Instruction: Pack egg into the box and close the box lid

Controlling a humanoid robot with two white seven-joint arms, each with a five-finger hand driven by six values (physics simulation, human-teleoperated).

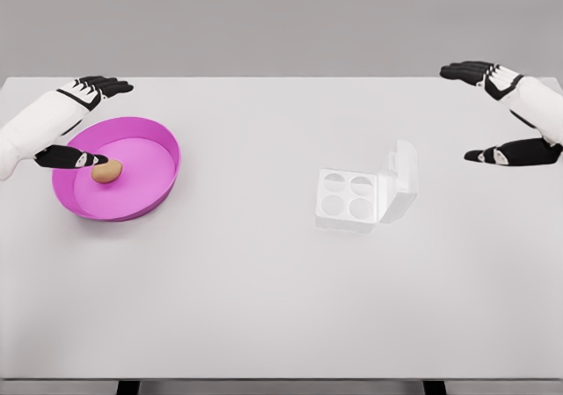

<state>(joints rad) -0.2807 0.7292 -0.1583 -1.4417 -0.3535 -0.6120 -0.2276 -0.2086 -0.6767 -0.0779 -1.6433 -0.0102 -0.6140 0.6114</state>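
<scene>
A brown egg (pixel 106 171) lies inside a magenta round tray (pixel 157 188) at the table's left. My left hand (pixel 92 122) hovers over the tray's left part, fingers spread open, thumb tip just left of the egg, holding nothing. A white egg box (pixel 347 196) with four empty cups sits right of the middle, its lid (pixel 404 179) standing open on the right side. My right hand (pixel 493 113) hangs open at the far right, apart from the box.
The white table (pixel 264 307) stretches wide in front of the tray and box. Its front edge runs along the bottom of the view. A grey wall stands behind.
</scene>
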